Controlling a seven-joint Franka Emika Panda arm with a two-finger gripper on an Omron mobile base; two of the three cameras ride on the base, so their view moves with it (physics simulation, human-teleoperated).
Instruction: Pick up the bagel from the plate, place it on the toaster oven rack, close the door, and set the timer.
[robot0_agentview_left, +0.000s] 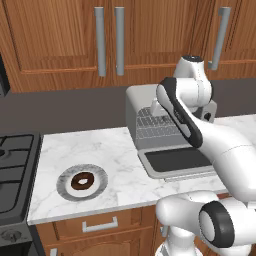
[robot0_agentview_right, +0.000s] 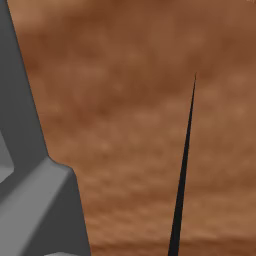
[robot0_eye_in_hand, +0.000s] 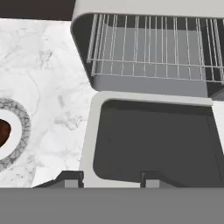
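The bagel (robot0_agentview_left: 82, 181), a dark brown ring, lies in the middle of the plate (robot0_agentview_left: 64, 186) on the marble counter, left of the toaster oven (robot0_agentview_left: 134, 102). The oven's door (robot0_agentview_left: 175, 161) hangs open and flat, with the wire rack (robot0_agentview_left: 152, 122) showing inside. In the hand view my gripper (robot0_eye_in_hand: 111, 180) hovers above the open door (robot0_eye_in_hand: 153, 144), facing the rack (robot0_eye_in_hand: 153, 48). Its fingertips (robot0_eye_in_hand: 72, 179) stand apart with nothing between them. The plate (robot0_eye_in_hand: 19, 131) and a sliver of the bagel (robot0_eye_in_hand: 2, 131) sit at that view's left edge.
A black stove (robot0_agentview_left: 15, 170) borders the counter (robot0_agentview_left: 120, 150) on the left. Wooden wall cabinets with grey bar handles (robot0_agentview_left: 100, 40) hang above. My arm (robot0_agentview_left: 200, 130) crosses in front of the oven's right side. The right base view has brown wood (robot0_agentview_right: 125, 125) and a grey shape (robot0_agentview_right: 35, 200) close up.
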